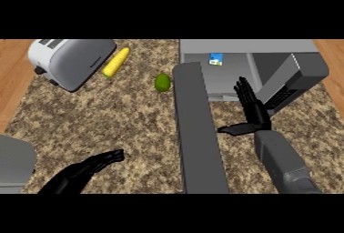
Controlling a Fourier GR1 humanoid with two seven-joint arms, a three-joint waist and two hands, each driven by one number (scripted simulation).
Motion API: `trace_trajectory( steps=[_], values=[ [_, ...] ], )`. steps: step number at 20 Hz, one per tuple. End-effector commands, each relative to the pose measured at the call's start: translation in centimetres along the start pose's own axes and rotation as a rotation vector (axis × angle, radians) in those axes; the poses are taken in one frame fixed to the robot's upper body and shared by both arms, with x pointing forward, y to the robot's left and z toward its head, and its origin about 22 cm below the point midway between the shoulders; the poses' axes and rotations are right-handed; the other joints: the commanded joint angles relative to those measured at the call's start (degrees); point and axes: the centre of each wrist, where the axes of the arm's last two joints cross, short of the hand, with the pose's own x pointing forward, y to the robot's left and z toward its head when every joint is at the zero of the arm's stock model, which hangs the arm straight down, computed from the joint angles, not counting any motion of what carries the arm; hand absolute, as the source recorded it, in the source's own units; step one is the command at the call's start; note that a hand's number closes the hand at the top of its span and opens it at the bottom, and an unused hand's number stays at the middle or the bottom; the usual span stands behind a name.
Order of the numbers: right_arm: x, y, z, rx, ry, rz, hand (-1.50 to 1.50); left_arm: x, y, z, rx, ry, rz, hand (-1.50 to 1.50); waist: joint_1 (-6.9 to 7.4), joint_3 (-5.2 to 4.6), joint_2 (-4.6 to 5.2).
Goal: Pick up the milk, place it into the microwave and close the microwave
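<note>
The milk carton [215,59], white with a blue label, stands inside the microwave [249,46] at the back of its cavity. The microwave's grey door [198,132] hangs open and reaches toward the view's lower edge. My right hand [251,109] is open, fingers straight and pointing up, thumb out to the left, just right of the door and in front of the cavity; it holds nothing. Low at the left my left hand [87,169] rests open over the counter.
A silver toaster [70,61] lies at the back left, with a yellow corn cob [116,62] beside it. A green avocado [163,83] sits just left of the door's hinge end. A grey object [13,164] fills the lower left corner. Wood floor borders the granite counter [114,123].
</note>
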Motion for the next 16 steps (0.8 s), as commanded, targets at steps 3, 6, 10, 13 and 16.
trace_trajectory(
  steps=[3,6,10,13,16],
  values=[
    [-2.6,-2.0,6.3,-0.026,0.041,0.038,-1.50,-1.9,-1.4,-2.7,-0.029,0.003,-0.043,1.50,-1.19,-0.09,-0.41],
    [-3.4,-2.4,9.3,-0.043,0.057,0.048,-1.50,-2.0,-1.3,-3.8,-0.033,0.035,-0.076,1.50,-1.84,-0.14,-0.58],
    [-3.2,-4.4,13.0,-0.115,0.040,0.063,-1.50,-3.0,-1.0,-6.6,-0.066,0.066,-0.117,1.50,-1.97,-0.15,-0.32],
    [-3.0,-5.0,16.5,-0.139,0.020,0.042,-1.50,-3.1,-1.4,-7.9,-0.101,0.072,-0.164,1.50,-2.24,-0.17,-0.38],
    [-0.5,-8.5,18.4,-0.124,0.020,0.065,-1.50,-5.5,-2.6,-8.6,-0.170,0.083,-0.166,1.50,-2.17,-0.21,-0.19]
  ],
)
